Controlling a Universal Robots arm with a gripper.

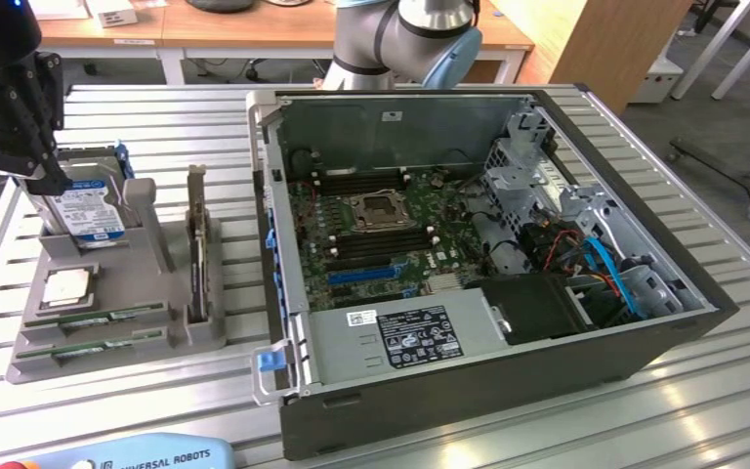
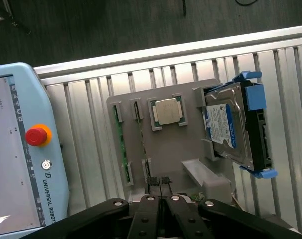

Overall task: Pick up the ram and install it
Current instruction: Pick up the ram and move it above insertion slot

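Tool closed; ram edge-up along holder.

Grey tray on slatted table, ram slotted edgewise, silver processor, hard drive, tool with tips together

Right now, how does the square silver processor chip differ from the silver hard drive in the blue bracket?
The square silver processor chip lies flat in its pocket; the silver hard drive stands on edge. The chip is small and square; the drive is larger and oblong. The chip's top is bare metal; the drive carries a blue-and-white label. Both sit in the grey plastic holder.
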